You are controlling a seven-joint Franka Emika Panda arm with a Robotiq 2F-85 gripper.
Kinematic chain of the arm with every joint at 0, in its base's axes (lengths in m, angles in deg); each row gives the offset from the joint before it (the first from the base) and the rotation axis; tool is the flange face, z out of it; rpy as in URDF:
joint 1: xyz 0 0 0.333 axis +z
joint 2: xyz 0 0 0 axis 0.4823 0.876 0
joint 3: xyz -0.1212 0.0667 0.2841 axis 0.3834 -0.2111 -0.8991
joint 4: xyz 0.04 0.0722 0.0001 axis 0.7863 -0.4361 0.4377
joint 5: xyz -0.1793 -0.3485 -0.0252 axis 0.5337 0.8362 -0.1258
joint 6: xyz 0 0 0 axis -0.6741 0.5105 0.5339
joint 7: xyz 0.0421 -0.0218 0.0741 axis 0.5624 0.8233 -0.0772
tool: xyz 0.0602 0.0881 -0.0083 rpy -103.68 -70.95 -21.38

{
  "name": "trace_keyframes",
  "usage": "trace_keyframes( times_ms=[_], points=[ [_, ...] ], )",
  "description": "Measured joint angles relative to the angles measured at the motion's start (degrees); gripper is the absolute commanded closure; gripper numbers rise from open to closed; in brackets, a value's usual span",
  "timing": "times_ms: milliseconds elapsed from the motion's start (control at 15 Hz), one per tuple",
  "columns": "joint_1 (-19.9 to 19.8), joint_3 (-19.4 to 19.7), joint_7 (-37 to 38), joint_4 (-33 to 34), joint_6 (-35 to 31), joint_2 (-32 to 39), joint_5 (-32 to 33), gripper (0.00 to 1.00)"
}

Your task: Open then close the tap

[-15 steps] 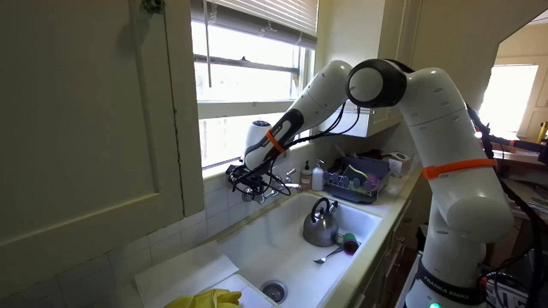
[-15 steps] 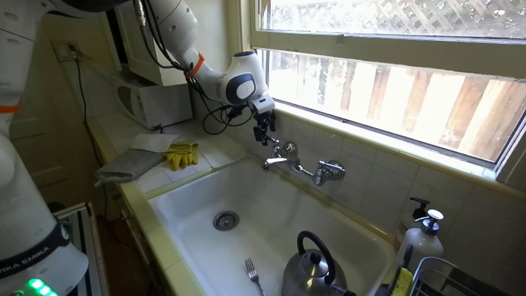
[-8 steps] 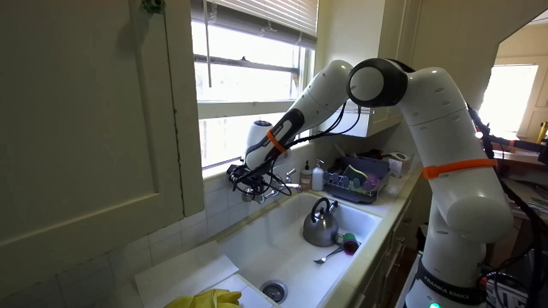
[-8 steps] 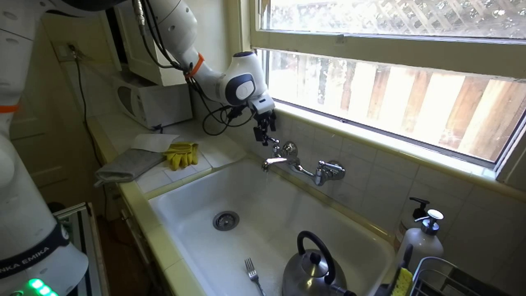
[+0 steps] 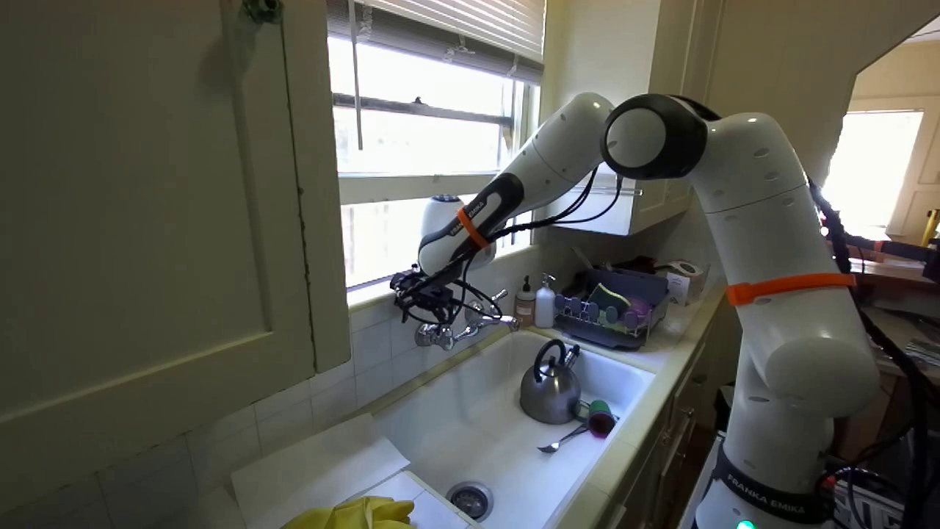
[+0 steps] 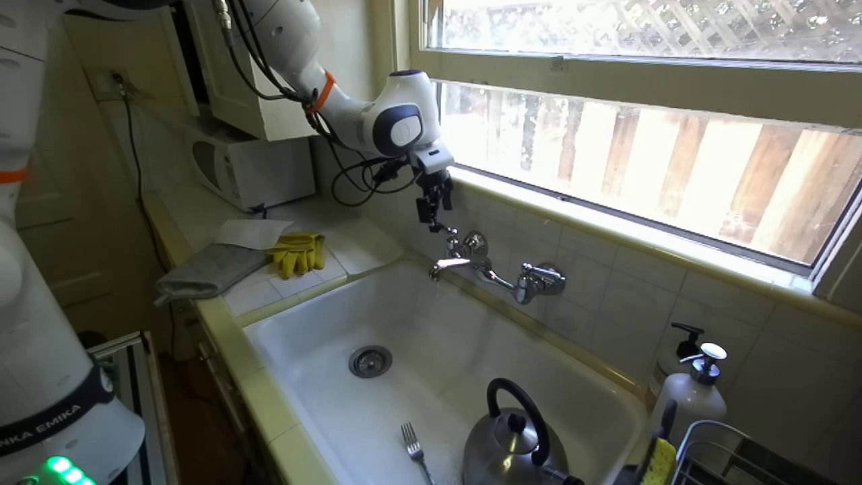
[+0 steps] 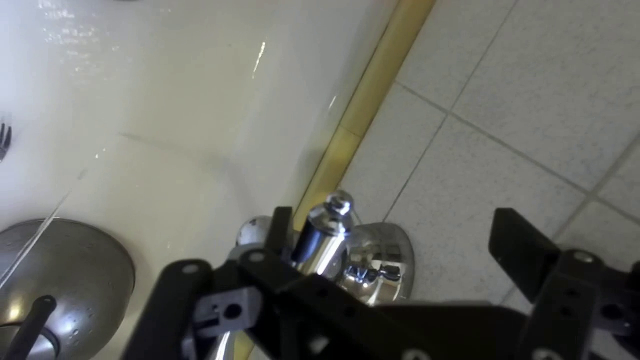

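Observation:
The shiny chrome tap is on the tiled wall above the sink in both exterior views (image 5: 474, 328) (image 6: 458, 265), with a short spout and a handle on each side. My black gripper (image 6: 436, 210) points down just above the tap's far handle (image 6: 450, 230), close to its tip; whether they touch is unclear. In the wrist view the gripper (image 7: 392, 227) is open, its fingers wide apart. A chrome cylinder of the tap (image 7: 325, 237) with a small round end shows beside the left finger, partly hidden by it. A faint thin trickle shows under the spout.
A metal kettle (image 6: 515, 438) and a fork (image 6: 414, 448) lie in the white sink (image 6: 323, 404). The window sill (image 6: 606, 222) runs just behind the gripper. Soap bottles (image 6: 687, 397), a dish rack (image 5: 613, 312) and yellow gloves (image 6: 296, 254) stand around the sink.
My gripper and forearm have risen slightly in the last half second, lifting a little above the far handle. Before that they hardly moved. The tap looks the same.

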Motion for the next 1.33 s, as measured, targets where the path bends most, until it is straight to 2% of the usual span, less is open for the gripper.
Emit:
trace_keyframes(
  times_ms=[333, 733, 1333],
  points=[
    [-0.64, -0.50, 0.00, 0.23, 0.37, 0.01, -0.79, 0.00],
    [-1.89, -1.24, 0.09, 0.21, -0.12, 0.00, -4.96, 0.00],
    [-1.96, -1.45, 0.71, -0.19, -1.00, -0.05, -6.95, 0.00]
  ],
)
